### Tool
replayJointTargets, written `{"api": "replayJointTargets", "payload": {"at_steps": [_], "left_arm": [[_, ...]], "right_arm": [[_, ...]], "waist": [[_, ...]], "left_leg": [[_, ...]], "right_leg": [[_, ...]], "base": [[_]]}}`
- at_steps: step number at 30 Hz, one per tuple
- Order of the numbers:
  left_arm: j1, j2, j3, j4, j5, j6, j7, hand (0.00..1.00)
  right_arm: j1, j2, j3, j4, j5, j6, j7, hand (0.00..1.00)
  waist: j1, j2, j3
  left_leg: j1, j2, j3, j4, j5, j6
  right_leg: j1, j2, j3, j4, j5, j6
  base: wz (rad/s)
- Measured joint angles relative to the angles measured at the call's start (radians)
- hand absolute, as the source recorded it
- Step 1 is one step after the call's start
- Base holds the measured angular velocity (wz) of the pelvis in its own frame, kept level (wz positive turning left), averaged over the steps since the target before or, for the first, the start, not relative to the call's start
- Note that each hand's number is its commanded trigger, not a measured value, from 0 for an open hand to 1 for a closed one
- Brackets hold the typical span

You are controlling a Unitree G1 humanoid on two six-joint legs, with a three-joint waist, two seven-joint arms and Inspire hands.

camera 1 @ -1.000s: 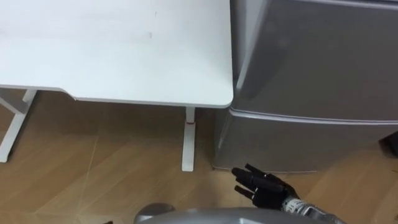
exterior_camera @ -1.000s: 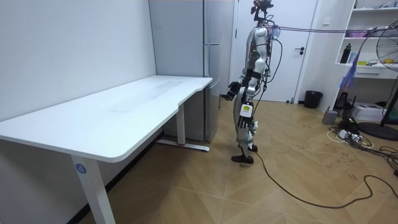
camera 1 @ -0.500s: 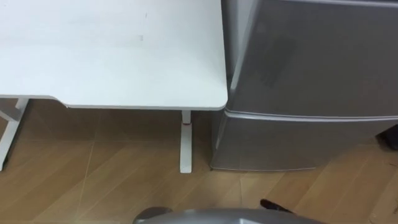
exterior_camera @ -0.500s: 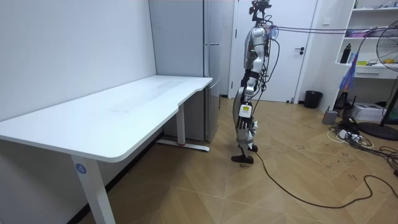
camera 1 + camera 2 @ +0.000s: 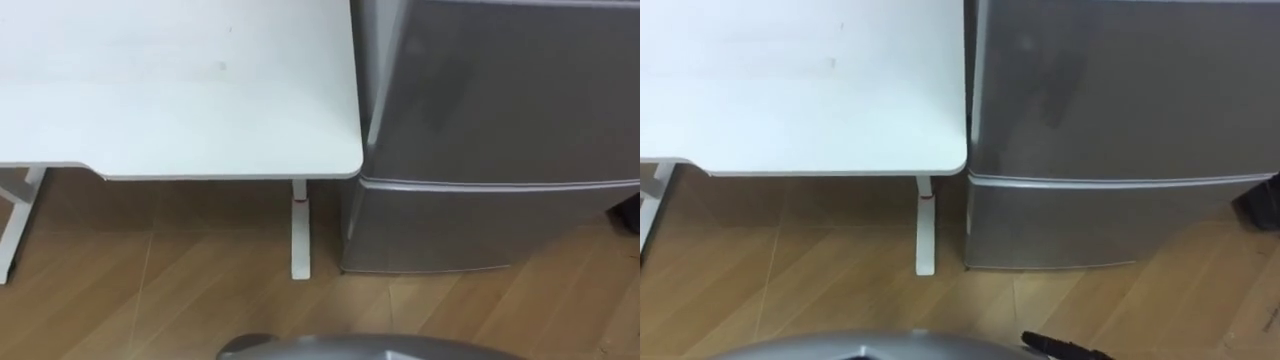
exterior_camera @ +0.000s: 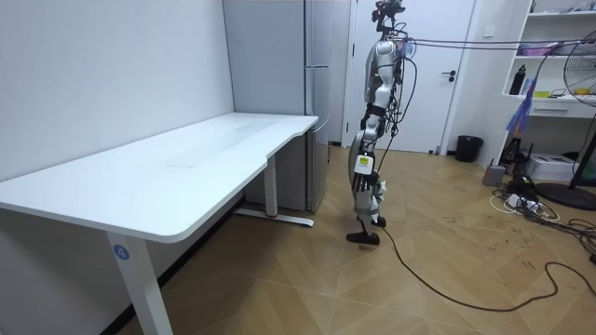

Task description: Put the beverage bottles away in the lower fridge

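The grey fridge (image 5: 480, 120) fills the right half of the eye views, and I stand upright facing it (image 6: 317, 102). Its upper door (image 5: 500, 80) and lower door (image 5: 480, 225) are both shut, with the seam between them level with the table's edge. My right hand (image 5: 1058, 347) shows as a dark sliver at the bottom edge, low in front of the lower door and apart from it. What shows of its fingers is straight, and they hold nothing.
A white table (image 5: 180, 90) stands on my left with its corner against the fridge's side; its white leg (image 5: 300, 235) rests on the wooden floor. A dark thing (image 5: 1260, 205) sits at the right edge beside the fridge. Open floor lies behind me (image 6: 447, 251).
My right hand, raised in front of the lower door a second ago, has dropped to the bottom edge. In the room view the arm has come down to my side. The picture has shifted slightly.
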Motion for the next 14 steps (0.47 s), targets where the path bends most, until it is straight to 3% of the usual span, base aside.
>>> {"api": "replayJointTargets", "payload": {"at_steps": [6,14], "left_arm": [[-0.042,0.000,0.000,-0.001,0.014,0.001,-0.020,0.00],[-0.028,0.000,0.000,0.000,0.021,-0.001,-0.019,0.00]], "right_arm": [[-0.005,0.001,0.003,-0.030,-0.056,0.000,-0.016,0.00],[-0.003,0.011,-0.008,-0.028,-0.056,-0.010,-0.022,0.00]], "waist": [[-0.007,-0.001,0.0006],[-0.035,-0.003,0.0001]], "left_leg": [[0.011,0.002,0.021,-0.011,0.000,0.000],[0.025,0.002,0.028,-0.023,-0.001,0.000]], "right_leg": [[-0.001,0.000,0.005,-0.001,0.000,0.000],[0.004,0.000,0.010,0.003,0.000,0.000]], "base": [[-0.07],[-0.03]]}}
